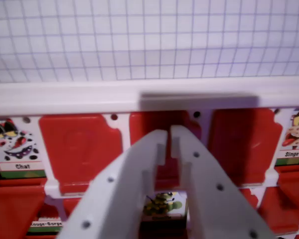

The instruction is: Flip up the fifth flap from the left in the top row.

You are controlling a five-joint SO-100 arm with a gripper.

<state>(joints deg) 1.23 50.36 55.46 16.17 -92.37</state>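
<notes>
Two white fingers of gripper (169, 137) nearly closed, grasping nothing visible; hide most of middle red flap (154, 149).

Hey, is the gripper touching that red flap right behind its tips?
Cannot tell. In the wrist view, the gripper tips overlap the red flap behind them, but the blurred picture shows neither contact nor a gap in depth.

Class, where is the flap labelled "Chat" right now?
In the wrist view, the "Chat" flap is folded down at the far left of the top row, just left of a plain red flap and below the white rail.
</notes>
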